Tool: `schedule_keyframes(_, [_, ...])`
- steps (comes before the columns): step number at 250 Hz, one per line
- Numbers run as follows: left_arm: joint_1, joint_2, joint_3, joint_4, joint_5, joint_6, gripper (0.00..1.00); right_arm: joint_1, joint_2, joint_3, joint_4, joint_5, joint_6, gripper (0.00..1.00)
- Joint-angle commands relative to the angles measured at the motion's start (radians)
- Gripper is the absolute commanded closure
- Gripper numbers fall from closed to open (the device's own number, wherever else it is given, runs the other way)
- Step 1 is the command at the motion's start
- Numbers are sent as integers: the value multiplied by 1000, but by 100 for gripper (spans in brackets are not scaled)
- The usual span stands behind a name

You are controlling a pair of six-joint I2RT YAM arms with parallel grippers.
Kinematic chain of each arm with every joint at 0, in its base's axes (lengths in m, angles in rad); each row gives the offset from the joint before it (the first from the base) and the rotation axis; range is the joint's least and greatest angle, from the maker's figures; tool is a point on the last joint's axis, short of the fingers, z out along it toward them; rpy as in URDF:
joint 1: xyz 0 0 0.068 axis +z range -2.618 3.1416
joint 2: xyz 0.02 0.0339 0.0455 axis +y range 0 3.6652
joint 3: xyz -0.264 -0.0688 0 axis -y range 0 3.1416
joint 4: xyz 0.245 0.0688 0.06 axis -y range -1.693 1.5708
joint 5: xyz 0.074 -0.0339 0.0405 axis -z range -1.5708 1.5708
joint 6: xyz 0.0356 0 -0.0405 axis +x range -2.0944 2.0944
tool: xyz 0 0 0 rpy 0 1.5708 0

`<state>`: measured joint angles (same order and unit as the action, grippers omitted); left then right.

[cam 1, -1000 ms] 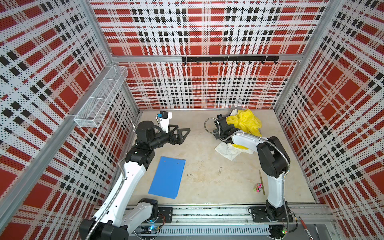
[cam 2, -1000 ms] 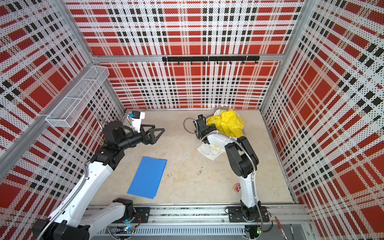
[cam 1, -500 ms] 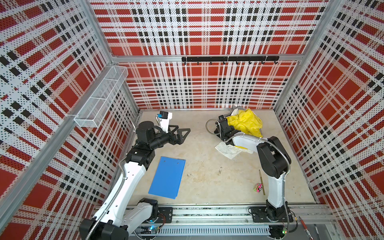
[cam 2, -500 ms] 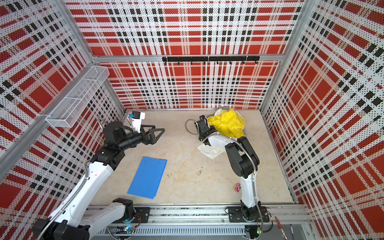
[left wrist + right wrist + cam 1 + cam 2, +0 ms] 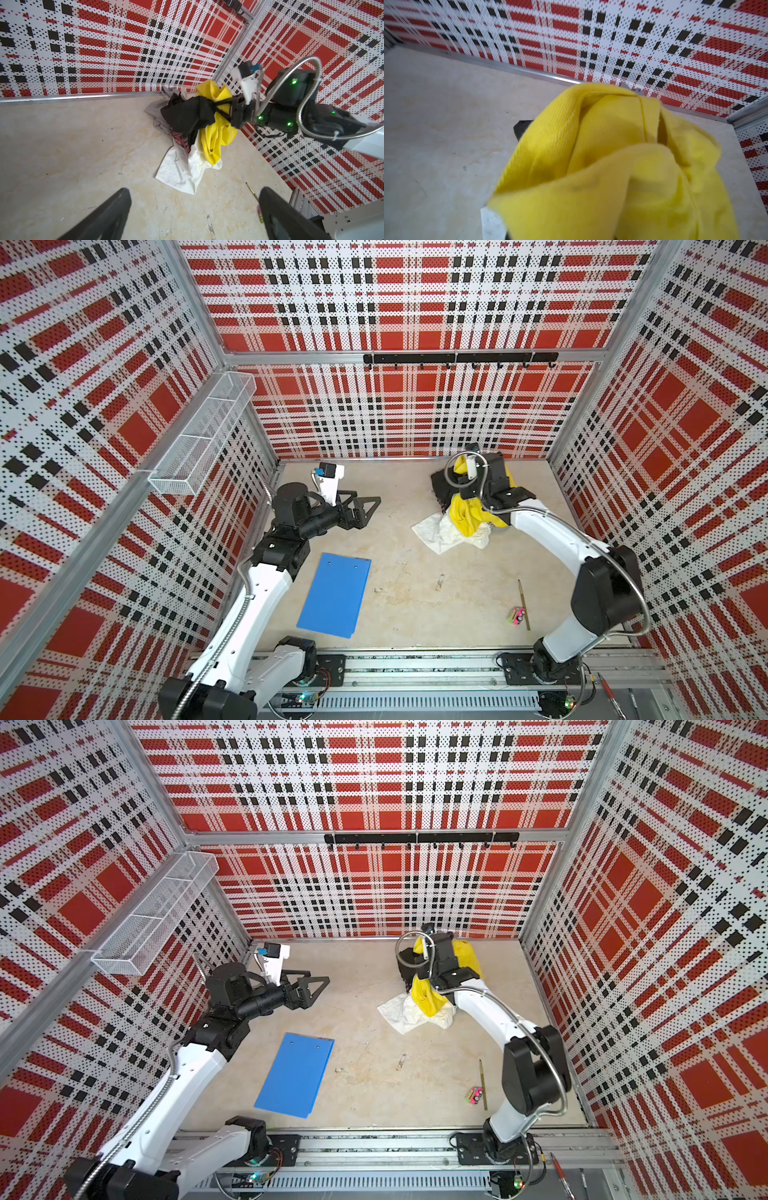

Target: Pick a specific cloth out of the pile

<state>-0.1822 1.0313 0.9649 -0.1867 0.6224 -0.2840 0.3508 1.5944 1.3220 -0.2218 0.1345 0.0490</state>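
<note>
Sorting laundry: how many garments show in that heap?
4: black garment held by right gripper, bright yellow one draped beside, white cloth underneath, grey cloth behind. More may hide.

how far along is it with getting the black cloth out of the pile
Done: the right gripper is shut on the black cloth, holding a bunch up. In hand: the yellow garment hangs along with it. Left: pull its lower end clear of the white cloth.

we see the right gripper (image 5: 214,107) risen above the white cloth (image 5: 178,172), now clamped on the black cloth (image 5: 187,118), yellow garment (image 5: 216,135) lifted along
</note>
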Motion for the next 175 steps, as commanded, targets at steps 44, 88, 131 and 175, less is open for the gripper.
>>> schedule_keyframes(44, [-5, -17, -12, 34, -4, -3, 1, -296, -184, -334, 348, -387, 242, 100])
schedule_keyframes(88, [-11, -14, -14, 36, -6, -2, 1, -325, -116, -494, 410, -294, 270, 100])
schedule_keyframes(131, [-20, -11, -14, 35, -14, 0, 1, -329, 41, -472, 388, -199, 297, 99])
schedule_keyframes(175, [-36, -16, -13, 24, -45, 16, 1, -329, -32, -477, 401, -202, 300, 77])
